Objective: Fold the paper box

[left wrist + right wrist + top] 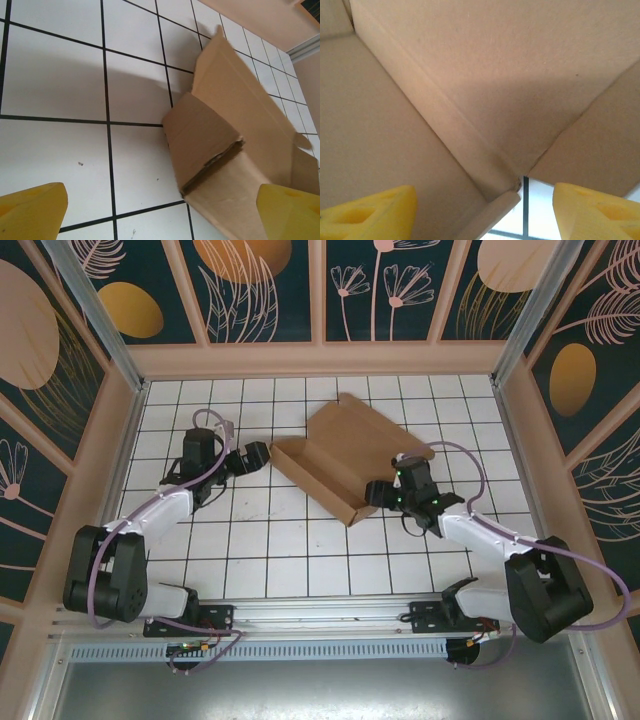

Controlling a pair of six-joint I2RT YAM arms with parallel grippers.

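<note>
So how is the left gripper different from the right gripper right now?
The left gripper is at the left end of the paper box; the right gripper is at its near right corner. The left gripper sits slightly back, looking at the end wall from outside, while the right gripper is pushed in much closer to the cardboard. Both have yellow fingers spread open, and neither is holding anything.
</note>
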